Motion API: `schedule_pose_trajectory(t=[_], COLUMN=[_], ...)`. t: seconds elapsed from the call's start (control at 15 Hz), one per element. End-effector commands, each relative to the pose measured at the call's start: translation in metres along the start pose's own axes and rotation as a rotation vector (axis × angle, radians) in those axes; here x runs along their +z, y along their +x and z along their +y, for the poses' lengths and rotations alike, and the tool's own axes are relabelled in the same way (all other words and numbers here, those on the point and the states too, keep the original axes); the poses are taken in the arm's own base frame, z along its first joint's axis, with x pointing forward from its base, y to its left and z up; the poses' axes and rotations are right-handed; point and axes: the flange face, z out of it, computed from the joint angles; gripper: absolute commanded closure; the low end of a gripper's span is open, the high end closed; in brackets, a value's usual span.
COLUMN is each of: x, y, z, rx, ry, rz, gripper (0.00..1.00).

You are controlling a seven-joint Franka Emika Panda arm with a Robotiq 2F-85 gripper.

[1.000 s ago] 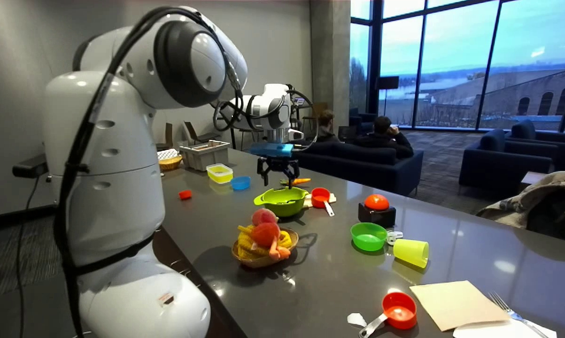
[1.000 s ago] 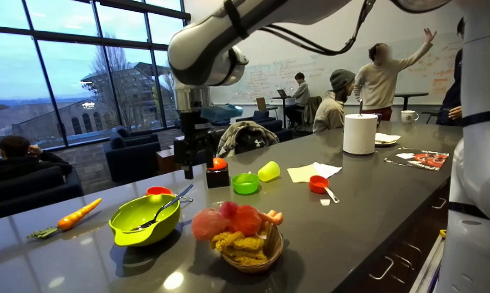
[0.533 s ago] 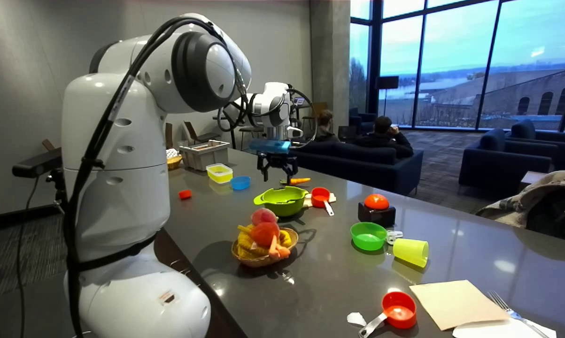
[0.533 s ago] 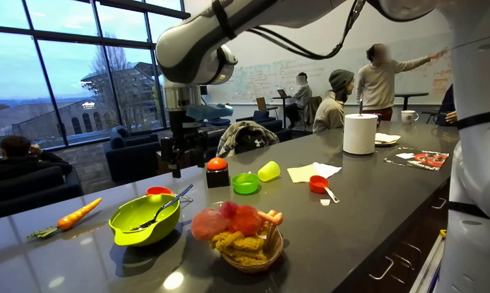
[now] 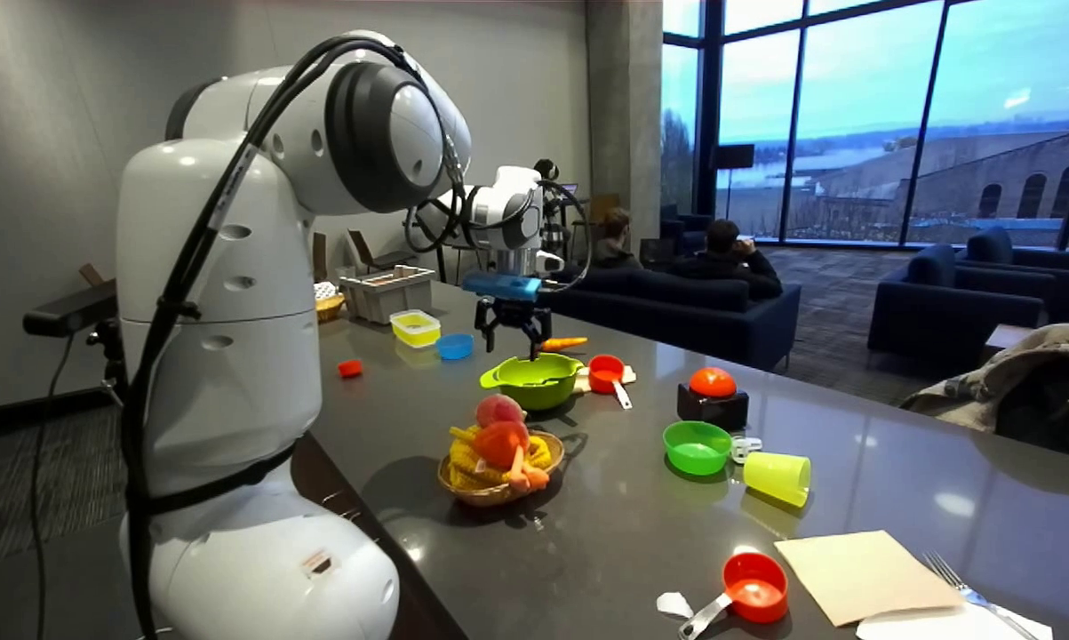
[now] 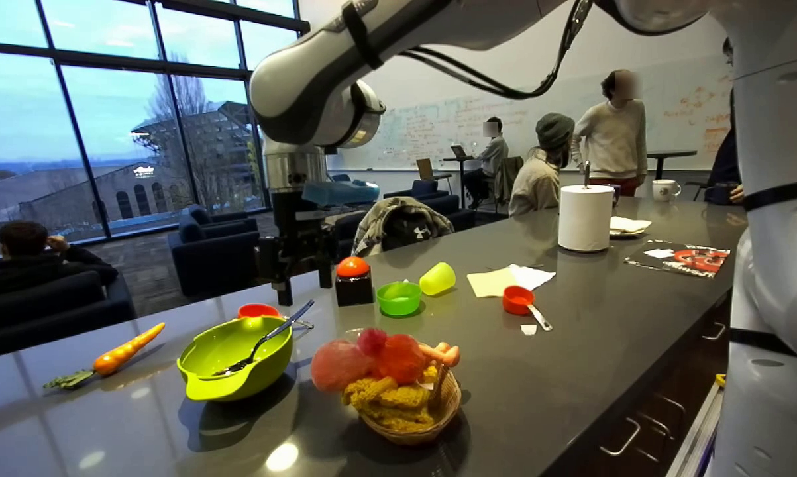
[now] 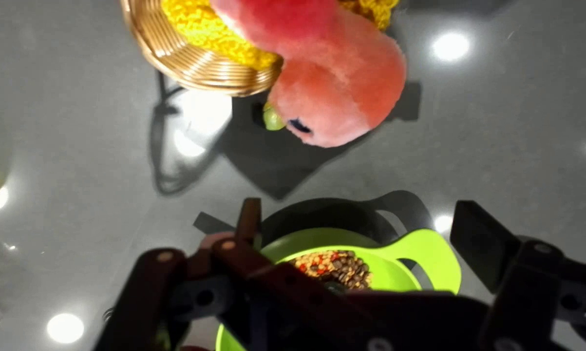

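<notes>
My gripper (image 5: 513, 350) stands open above the lime-green bowl (image 5: 543, 391), nothing between its fingers. In the wrist view the two fingertips are wide apart, and the bowl's looped handle (image 7: 431, 253) shows between them. Tan, red and dark brown bean-like pieces (image 7: 339, 268) lie in the bowl, partly covered by the gripper. A metal spoon (image 6: 265, 339) leans in the bowl with its handle past the rim. Close to the bowl, a wicker basket (image 7: 176, 58) holds yellow knit cloth and a pink-orange plush bird (image 7: 329, 107), which overhangs the basket's rim.
Around the bowl are a red measuring cup (image 5: 607, 372), a carrot (image 6: 120, 352) and a black box with an orange button (image 6: 354, 288). Farther along stand a green cup (image 6: 399, 299), a yellow cup (image 6: 438, 278) and a paper roll (image 6: 585, 218). A grey bin (image 5: 387, 298) is at the back.
The gripper has shifted slightly to the left in both exterior views, rising a little and then dropping lower, open throughout. The objects on the table have not moved.
</notes>
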Motion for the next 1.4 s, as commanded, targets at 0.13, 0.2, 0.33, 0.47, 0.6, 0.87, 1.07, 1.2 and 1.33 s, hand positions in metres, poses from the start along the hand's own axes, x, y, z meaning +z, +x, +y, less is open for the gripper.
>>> schedule_pose_trajectory(t=[0.13,0.2,0.33,0.47,0.6,0.87,1.07,1.2,1.33], x=[0.027,0.031,0.037,0.044,0.053,0.078,0.102,0.114,0.123], y=[-0.02,-0.027,-0.041,-0.054,-0.065,-0.083,-0.096,-0.104,-0.111], z=[-0.053,-0.061,-0.075,-0.086,-0.093,-0.092,-0.078,-0.071,-0.067], rx=[-0.028,-0.016,0.003,0.033,0.05,0.064,0.077,0.089,0.087], ry=[0.055,0.053,0.056,0.064,0.074,0.043,0.034,0.027,0.016], rz=[-0.048,-0.058,-0.074,-0.096,-0.094,-0.077,-0.068,-0.073,-0.084], gripper=[0.0,0.0,0.0,0.0,0.0,0.0,0.0,0.0,0.0])
